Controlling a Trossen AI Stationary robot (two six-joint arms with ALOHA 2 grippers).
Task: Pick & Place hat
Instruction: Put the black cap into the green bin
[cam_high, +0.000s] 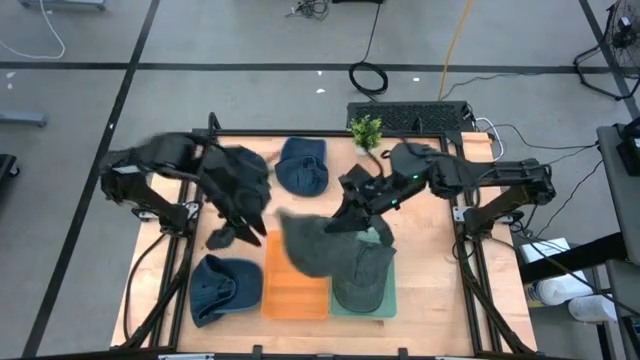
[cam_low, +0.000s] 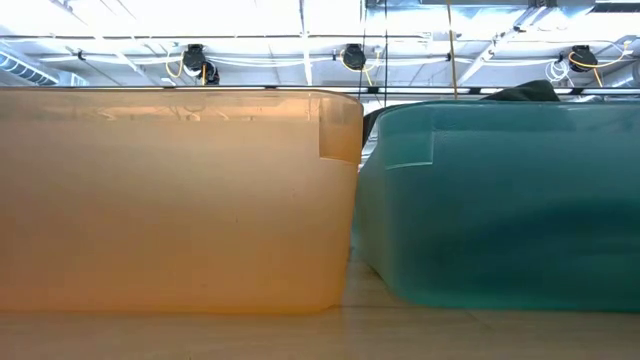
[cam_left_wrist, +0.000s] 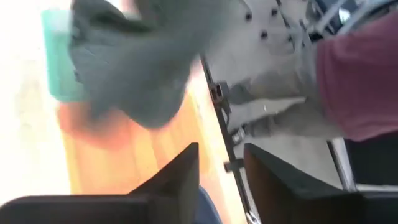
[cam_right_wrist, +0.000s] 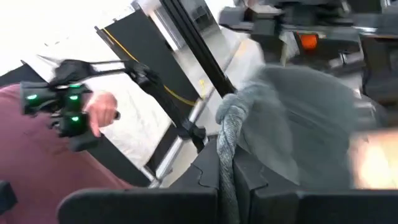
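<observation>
A grey-green hat (cam_high: 312, 245) hangs over the orange bin (cam_high: 295, 295) and the green bin (cam_high: 388, 300) near the table's front edge. My right gripper (cam_high: 347, 222) is shut on it and reaches in from the right. In the right wrist view the hat (cam_right_wrist: 305, 112) spreads out beyond the gripper (cam_right_wrist: 233, 180). My left gripper (cam_high: 235, 235) stands just left of the hat, above the table. Its fingers (cam_left_wrist: 221, 174) are open with nothing between them, and the hat (cam_left_wrist: 137, 68) shows ahead of them. A second grey-green hat (cam_high: 362, 285) lies in the green bin. My right gripper pinches a bunched, twisted fold of the hat's cloth (cam_right_wrist: 227, 134) between its two fingers. The fingers come about level from the table's right side. The rest of the hat hangs slack beyond and below them, over the bins; whether it touches them I cannot tell.
One blue hat (cam_high: 302, 165) lies at the table's far middle, another (cam_high: 225, 285) at the near left. A small green plant (cam_high: 366, 130) stands at the far edge. Beyond the table, a person in a maroon top (cam_left_wrist: 367, 74) holds a controller with green lights (cam_right_wrist: 68, 106).
</observation>
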